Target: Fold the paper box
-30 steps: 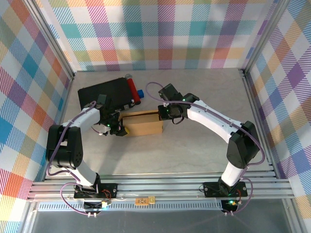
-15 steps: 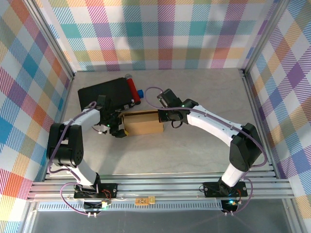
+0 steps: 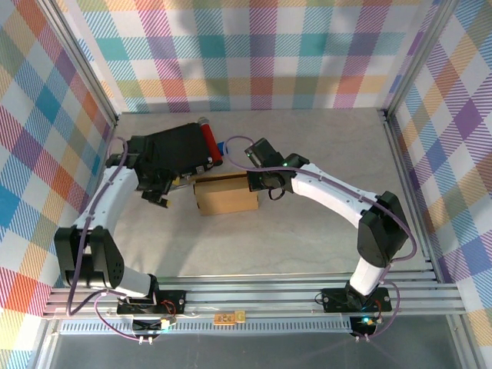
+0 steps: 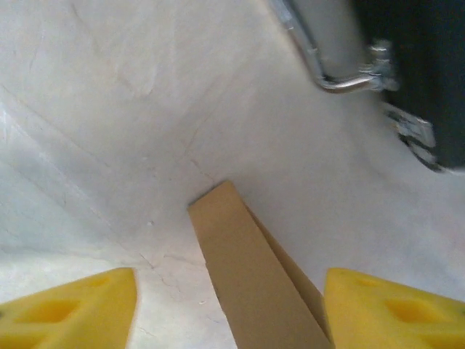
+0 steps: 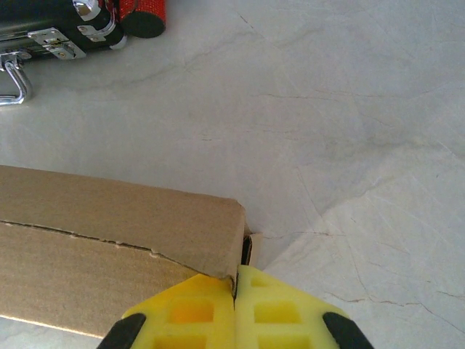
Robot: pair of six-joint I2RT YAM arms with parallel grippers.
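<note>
Seen from above, the left arm rises from its base at the near rail, folds at an elbow by the left wall and reaches inward, its gripper (image 3: 157,197) hanging over bare table (image 3: 307,238) just left of the paper box (image 3: 227,196), not touching it. The right arm bends at its elbow on the right and stretches leftward, low and long, to set the right gripper (image 3: 256,183) against the box's right end. The box sits mid-table, shallow and brown, its top open. Just behind it lies a black case (image 3: 169,150) with a red roll (image 3: 208,138) at its right edge.

The left wrist camera shows what the overhead cannot: its yellow fingertips (image 4: 73,305) stand well apart, released, and a narrow end of the box runs up between them, clear of both. A metal handle (image 4: 327,73) on the case shows beyond.

The right wrist camera shows its claw clenched, pads pressed together at the box's end corner. A cardboard edge is nipped between them.
</note>
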